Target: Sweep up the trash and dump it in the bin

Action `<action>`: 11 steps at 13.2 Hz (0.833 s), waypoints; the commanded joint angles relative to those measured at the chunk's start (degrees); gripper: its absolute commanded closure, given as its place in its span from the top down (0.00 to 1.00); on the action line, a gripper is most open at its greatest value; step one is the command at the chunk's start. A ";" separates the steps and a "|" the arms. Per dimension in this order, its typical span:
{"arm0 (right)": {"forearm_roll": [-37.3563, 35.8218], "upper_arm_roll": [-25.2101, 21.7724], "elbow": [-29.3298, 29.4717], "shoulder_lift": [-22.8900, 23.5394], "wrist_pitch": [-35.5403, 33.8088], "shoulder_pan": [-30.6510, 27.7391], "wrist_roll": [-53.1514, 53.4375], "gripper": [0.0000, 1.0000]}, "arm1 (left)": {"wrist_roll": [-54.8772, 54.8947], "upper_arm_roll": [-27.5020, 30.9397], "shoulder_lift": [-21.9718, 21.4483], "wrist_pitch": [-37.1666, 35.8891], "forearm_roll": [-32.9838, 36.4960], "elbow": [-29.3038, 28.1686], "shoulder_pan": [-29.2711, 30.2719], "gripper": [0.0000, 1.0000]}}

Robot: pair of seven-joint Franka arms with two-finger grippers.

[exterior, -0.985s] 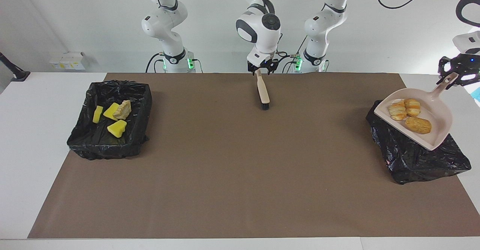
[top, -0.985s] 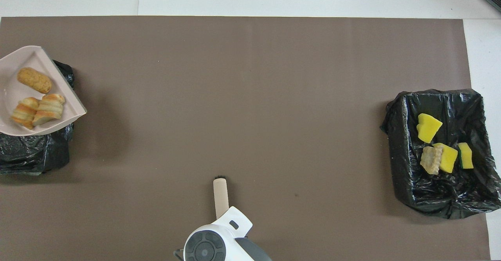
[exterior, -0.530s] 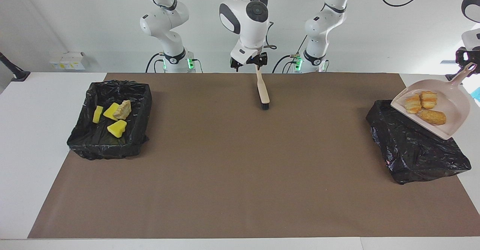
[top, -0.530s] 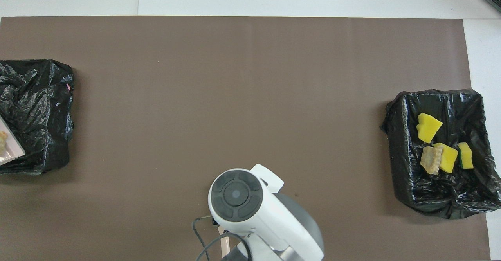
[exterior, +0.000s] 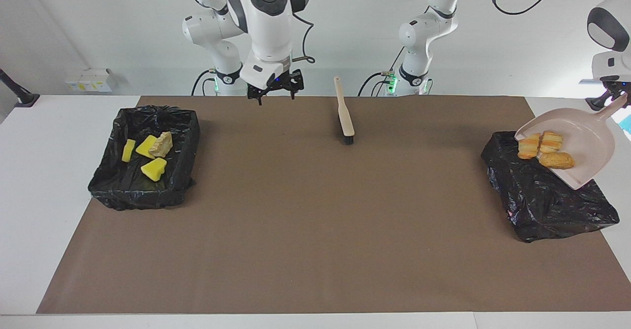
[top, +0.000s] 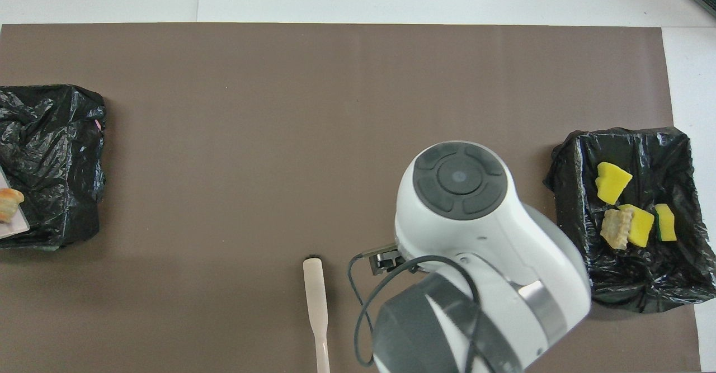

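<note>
a bin (exterior: 143,156) sits mid-left in the facing view, trash (exterior: 148,154) in it. the brush (exterior: 344,114) lies upper centre. a dustpan (exterior: 579,146) of trash hangs over the second bin (exterior: 547,201), mid-right.

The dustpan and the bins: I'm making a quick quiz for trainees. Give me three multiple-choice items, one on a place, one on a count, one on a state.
1. Where does the brush lie?
A. In a bin
B. On the brown mat
C. In the dustpan

2. How many trash pieces lie in the bin toward the right arm's end?
A. Two
B. Four
C. Seven

3. How is the right gripper?
A. Open, empty
B. Shut on the brush
C. Shut on the dustpan

Answers: 1 B, it lies flat on the mat. 2 B, three yellow and one tan. 3 A, fingers apart; the left gripper holds the dustpan.
</note>
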 commanded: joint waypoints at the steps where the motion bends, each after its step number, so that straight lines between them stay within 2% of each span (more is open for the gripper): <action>1: -2.33 0.68 0.34 -0.79 -0.83 -7.42 -7.85 1.00 | 0.61 0.78 0.42 0.21 3.45 0.98 -0.75 0.00; 5: -2.42 0.33 3.15 -0.71 -0.22 -14.99 -8.13 1.00 | 1.05 0.70 0.60 0.21 9.60 1.86 -3.38 0.00; 8: -1.98 -4.66 3.42 -0.71 3.46 -15.18 -7.60 1.00 | 6.84 0.61 0.69 1.43 9.97 7.12 -5.14 0.00; 10: -1.72 -10.02 3.51 -0.62 3.82 -14.39 -8.04 1.00 | 8.87 0.52 0.34 3.28 8.05 8.97 -5.41 0.00; 11: -1.54 -11.00 3.42 -0.62 3.82 -14.48 -8.30 1.00 | 8.35 0.43 -0.19 2.85 2.99 9.42 -5.41 0.00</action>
